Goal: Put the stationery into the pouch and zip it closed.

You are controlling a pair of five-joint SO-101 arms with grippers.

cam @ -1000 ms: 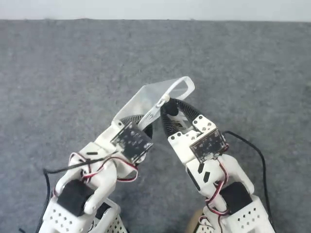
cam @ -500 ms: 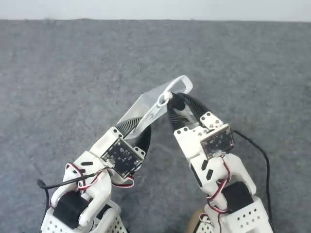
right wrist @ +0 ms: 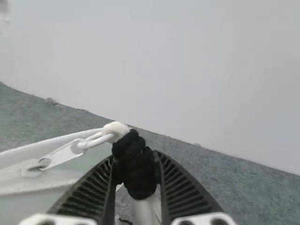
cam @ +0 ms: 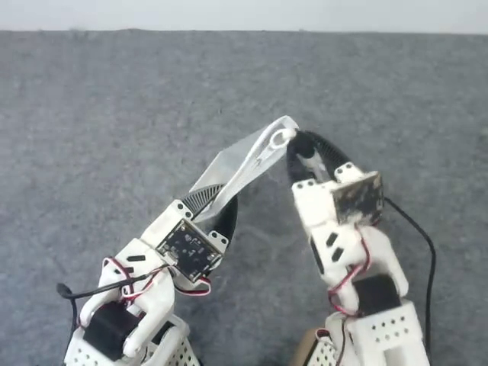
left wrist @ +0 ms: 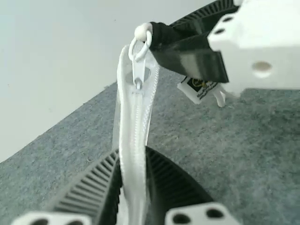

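The 2 arms rise from the near edge of the grey mat [cam: 114, 114] and lean in toward 1 clear pouch [cam: 232, 164], which is held up off the mat between them. The left arm slants up to the pouch's nearer end. The right arm stands more upright beside the pouch's farther end, with its wrist bent in toward that end.

There is 1 pouch with 1 white zip line along its top edge, 1 zipper slider [left wrist: 139, 75], 1 white bead [right wrist: 115, 129] and 1 black pull cord [right wrist: 134, 161]. What lies inside the pouch cannot be made out.

The left gripper [left wrist: 133, 164] is clamped narrowly on the zip edge at the nearer end, its 2 ribbed fingers [left wrist: 93, 187] pressing the white tape from either side. The right gripper [right wrist: 135, 164] is pinched on the black pull cord just past the pouch's farther end, with the knot bulging out between its 2 fingers. The bead sits against that knot, and the slider's white tab links it to the pouch.
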